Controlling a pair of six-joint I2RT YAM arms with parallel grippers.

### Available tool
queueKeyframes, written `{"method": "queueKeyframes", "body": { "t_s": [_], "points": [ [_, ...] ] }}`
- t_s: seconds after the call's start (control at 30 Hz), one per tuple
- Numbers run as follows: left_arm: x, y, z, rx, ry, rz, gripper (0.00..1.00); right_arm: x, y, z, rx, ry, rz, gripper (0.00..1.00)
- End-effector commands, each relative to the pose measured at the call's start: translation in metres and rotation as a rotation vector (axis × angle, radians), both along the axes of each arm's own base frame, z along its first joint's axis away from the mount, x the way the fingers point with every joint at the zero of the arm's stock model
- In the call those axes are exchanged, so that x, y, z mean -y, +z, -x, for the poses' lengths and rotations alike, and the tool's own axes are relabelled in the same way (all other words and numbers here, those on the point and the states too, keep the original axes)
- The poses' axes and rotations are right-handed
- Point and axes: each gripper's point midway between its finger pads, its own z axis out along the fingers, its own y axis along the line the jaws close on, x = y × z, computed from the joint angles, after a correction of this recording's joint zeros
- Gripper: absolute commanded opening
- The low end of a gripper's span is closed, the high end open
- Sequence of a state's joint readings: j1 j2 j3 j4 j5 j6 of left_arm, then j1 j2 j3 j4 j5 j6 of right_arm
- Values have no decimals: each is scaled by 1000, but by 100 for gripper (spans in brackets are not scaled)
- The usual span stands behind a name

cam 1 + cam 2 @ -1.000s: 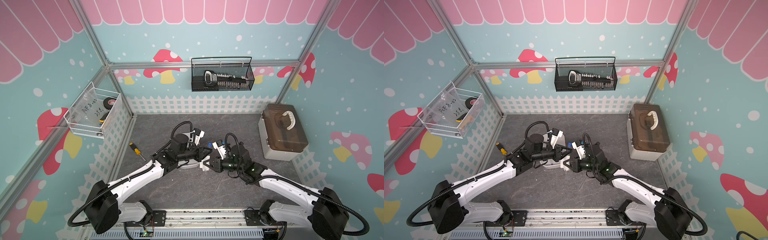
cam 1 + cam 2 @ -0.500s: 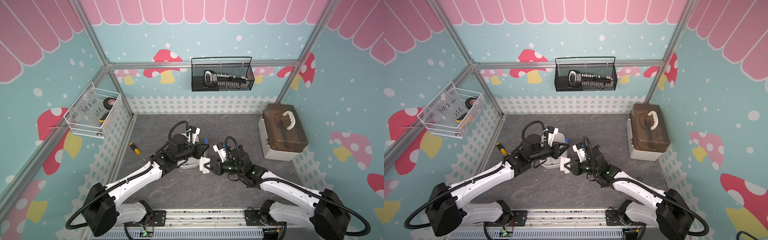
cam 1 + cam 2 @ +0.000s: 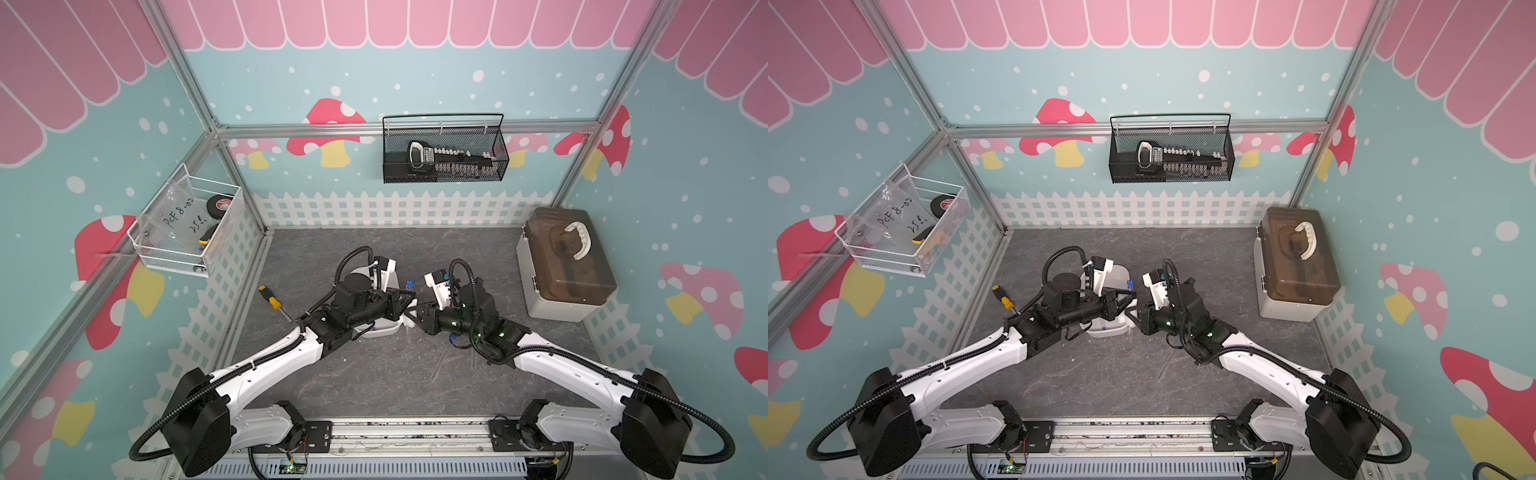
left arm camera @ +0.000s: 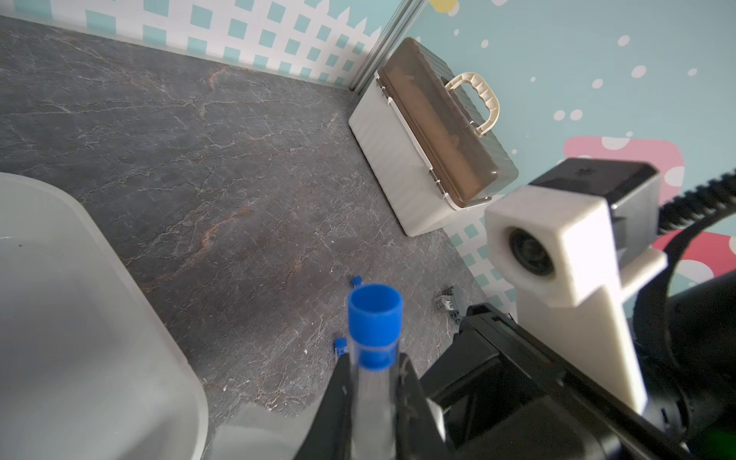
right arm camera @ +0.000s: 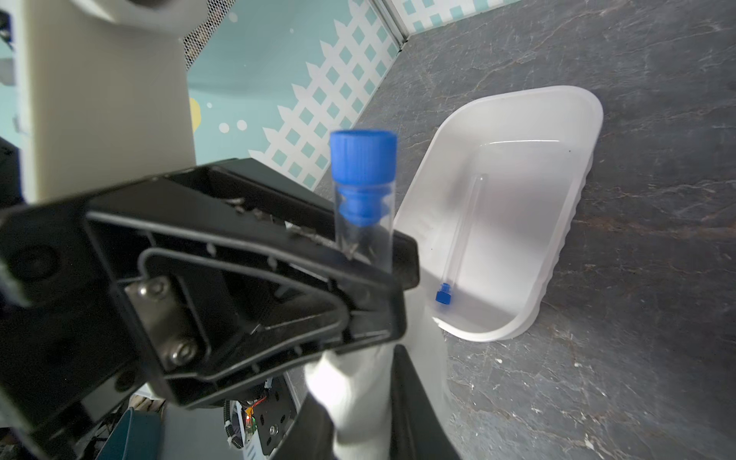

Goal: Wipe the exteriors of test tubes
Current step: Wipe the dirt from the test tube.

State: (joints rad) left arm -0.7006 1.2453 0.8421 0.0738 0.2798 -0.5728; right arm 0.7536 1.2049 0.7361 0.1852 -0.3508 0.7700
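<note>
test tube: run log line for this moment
left gripper: shut on tube | right gripper: shut on cloth | tray: second tube inside

Left hand (image 5: 360,257) grips a capped test tube (image 5: 363,187) by a white cloth (image 5: 350,382); another tube (image 5: 462,235) lies in a tray (image 5: 533,199)

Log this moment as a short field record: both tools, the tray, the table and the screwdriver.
left tool: shut on capped tube, with the blue cap end sticking out
right tool: shut on white cloth, close beside the left tool
white tray: second tube lying flat inside
table: two more blue caps seen; tube bodies too faint to trace
screwdriver: on the table, apart from both tools
</note>
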Motion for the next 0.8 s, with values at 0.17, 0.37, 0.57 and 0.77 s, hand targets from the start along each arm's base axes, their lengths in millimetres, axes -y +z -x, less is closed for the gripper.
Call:
{"method": "queueKeyframes", "body": {
  "t_s": [0.17,0.37,0.57,0.77],
  "points": [
    [-8,12,-6,17,53,36,11,-4,-25,17,-73,23,-43,20],
    [-12,10,-10,11,73,43,12,-1,-48,36,-122,17,-36,20],
    [-10,7,-9,-1,64,45,11,0,-39,29,-77,-7,-29,20],
    [-11,4,-7,-15,61,52,11,-10,-12,5,0,-10,-20,20]
  ]
}}
